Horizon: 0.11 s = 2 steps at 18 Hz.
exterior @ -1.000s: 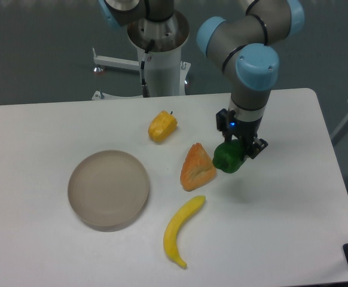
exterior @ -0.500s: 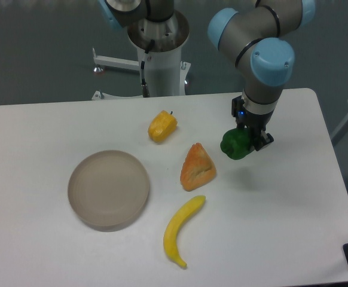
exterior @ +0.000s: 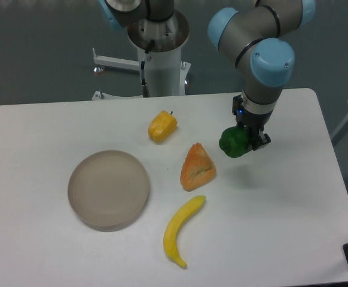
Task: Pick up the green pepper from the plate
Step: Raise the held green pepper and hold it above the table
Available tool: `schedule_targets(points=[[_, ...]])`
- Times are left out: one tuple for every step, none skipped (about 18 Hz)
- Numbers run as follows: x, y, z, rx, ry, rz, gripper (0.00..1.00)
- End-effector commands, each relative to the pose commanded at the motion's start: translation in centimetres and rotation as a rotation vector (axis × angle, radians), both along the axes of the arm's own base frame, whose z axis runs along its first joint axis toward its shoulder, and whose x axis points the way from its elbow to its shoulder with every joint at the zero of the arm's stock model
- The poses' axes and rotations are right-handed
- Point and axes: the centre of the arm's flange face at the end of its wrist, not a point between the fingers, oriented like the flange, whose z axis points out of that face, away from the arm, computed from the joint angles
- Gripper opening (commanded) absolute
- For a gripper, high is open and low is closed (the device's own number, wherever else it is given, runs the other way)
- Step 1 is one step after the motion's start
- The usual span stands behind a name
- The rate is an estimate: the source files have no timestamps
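The green pepper [exterior: 234,143] is small, glossy and dark green. My gripper [exterior: 244,142] is shut on it and holds it above the table, right of centre. The plate [exterior: 108,189] is a round beige-grey dish lying at the left of the table, with nothing on it. The pepper is well to the right of the plate and apart from it.
A yellow-orange pepper [exterior: 162,126] lies behind the middle of the table. An orange wedge-shaped pastry lies just left of and below the held pepper. A yellow banana [exterior: 182,229] lies near the front. The arm's base column [exterior: 159,54] stands behind the table.
The gripper has carried the green pepper up and to the right, away from the orange pastry. In the last half second it has barely moved.
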Motion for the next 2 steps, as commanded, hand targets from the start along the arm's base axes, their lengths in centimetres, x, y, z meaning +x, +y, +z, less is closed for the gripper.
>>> schedule_targets(points=[[-0.02,0.02,0.07,0.001,0.001,0.0,0.33],[-0.03,0.01,0.07,0.0,0.002,0.0,0.33]])
